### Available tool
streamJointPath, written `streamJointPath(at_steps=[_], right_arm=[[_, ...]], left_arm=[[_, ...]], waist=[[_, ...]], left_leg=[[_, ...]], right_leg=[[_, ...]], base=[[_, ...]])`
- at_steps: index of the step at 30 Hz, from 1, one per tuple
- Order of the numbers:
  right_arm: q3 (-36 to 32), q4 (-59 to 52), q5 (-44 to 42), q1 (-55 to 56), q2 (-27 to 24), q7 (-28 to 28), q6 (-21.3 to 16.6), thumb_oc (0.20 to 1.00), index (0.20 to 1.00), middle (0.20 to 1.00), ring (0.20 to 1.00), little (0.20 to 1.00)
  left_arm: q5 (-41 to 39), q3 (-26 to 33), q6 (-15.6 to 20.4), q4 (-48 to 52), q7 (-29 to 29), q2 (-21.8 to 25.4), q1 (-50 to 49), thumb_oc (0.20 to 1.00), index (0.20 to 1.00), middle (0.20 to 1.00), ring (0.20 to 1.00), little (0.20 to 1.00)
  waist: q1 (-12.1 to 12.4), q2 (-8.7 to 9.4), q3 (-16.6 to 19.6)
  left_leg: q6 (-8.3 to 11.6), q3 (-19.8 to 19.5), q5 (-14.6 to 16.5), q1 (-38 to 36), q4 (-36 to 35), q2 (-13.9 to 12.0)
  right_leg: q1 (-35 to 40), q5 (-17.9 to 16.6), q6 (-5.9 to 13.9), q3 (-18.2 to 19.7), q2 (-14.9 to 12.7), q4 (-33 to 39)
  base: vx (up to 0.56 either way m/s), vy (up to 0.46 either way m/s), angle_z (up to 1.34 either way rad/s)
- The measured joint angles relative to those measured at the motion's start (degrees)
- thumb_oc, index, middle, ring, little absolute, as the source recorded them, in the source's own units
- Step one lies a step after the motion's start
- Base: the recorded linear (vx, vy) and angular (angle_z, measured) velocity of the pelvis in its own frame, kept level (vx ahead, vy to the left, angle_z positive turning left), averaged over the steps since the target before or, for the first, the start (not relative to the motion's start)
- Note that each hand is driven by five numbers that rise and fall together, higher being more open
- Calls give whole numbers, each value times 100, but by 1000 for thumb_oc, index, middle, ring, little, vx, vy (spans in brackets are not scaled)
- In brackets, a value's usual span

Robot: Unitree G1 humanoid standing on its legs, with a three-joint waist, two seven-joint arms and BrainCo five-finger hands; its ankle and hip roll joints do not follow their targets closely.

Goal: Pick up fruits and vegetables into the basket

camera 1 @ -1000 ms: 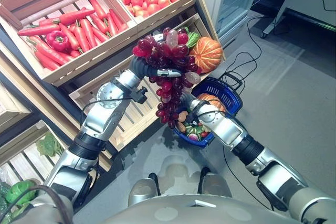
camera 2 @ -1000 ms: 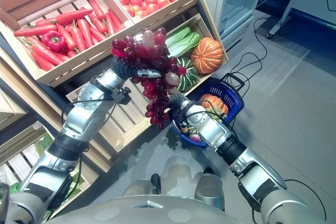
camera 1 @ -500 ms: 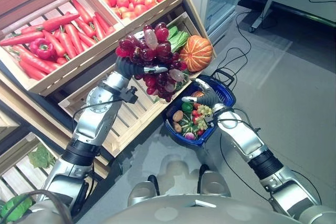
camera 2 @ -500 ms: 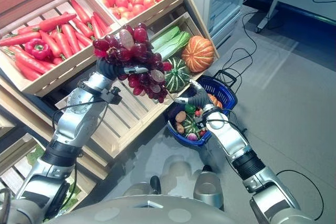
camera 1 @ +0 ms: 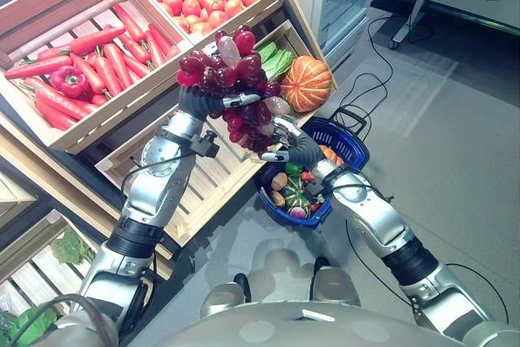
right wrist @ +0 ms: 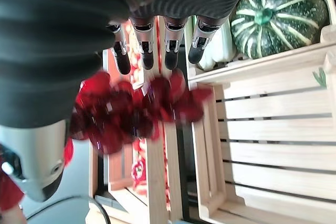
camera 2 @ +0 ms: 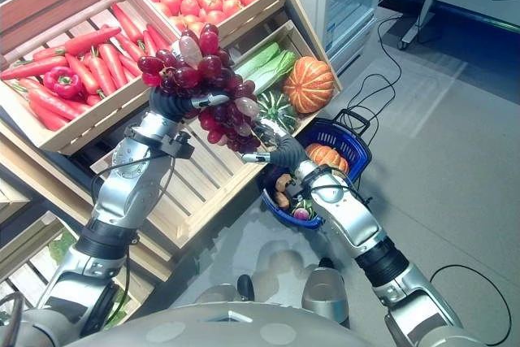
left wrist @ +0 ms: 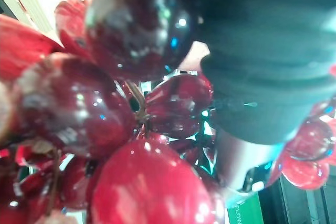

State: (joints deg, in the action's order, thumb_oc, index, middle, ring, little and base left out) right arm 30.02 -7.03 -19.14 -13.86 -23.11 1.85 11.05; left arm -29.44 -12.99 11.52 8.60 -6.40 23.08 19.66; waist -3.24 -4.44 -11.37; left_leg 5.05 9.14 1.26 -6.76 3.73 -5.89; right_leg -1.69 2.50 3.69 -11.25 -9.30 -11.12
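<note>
Grapes (camera 1: pixel 240 87), a large dark-red bunch, hang in the air in the left eye view, gripped at the top by the left robot hand (camera 1: pixel 197 101), fingers curled round them. The right robot hand (camera 1: pixel 294 145) reaches up beneath the bunch, fingers straight and spread, holding nothing. Just below it stands the blue basket (camera 1: pixel 351 137), already holding produce, with wooden crates (camera 1: pixel 89 107) behind.

Right eye view: the same, with a pumpkin (camera 2: pixel 309 84) in the lower crate.

Left wrist view: grapes pressed close against the dark hand cover.

Right wrist view: straight fingers (right wrist: pixel 145 51) above the blurred grapes.

A hand-over seems to be under way; next, the right hand likely needs to grip the bunch and the left to release it.
</note>
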Motion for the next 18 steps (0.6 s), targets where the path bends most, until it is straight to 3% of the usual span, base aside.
streamJointPath(at_steps=[4,18], right_arm=[[79,0,5,-1,117,-57,10,1000,1000,1000,1000,1000],[158,8,-1,-31,327,-1154,48,1000,1000,1000,1000,1000]], left_arm=[[-102,-22,-4,0,0,-27,0,200,200,200,200,200],[-318,-276,-2,74,331,-475,0,200,200,200,200,200]], waist=[[10,0,0],[44,12,-8]], left_leg=[[0,-6,0,2,-3,0],[0,-18,0,13,-13,-1]], right_leg=[[3,1,2,-7,0,3],[5,2,3,-25,5,15]], base=[[0,0,0],[0,0,0]])
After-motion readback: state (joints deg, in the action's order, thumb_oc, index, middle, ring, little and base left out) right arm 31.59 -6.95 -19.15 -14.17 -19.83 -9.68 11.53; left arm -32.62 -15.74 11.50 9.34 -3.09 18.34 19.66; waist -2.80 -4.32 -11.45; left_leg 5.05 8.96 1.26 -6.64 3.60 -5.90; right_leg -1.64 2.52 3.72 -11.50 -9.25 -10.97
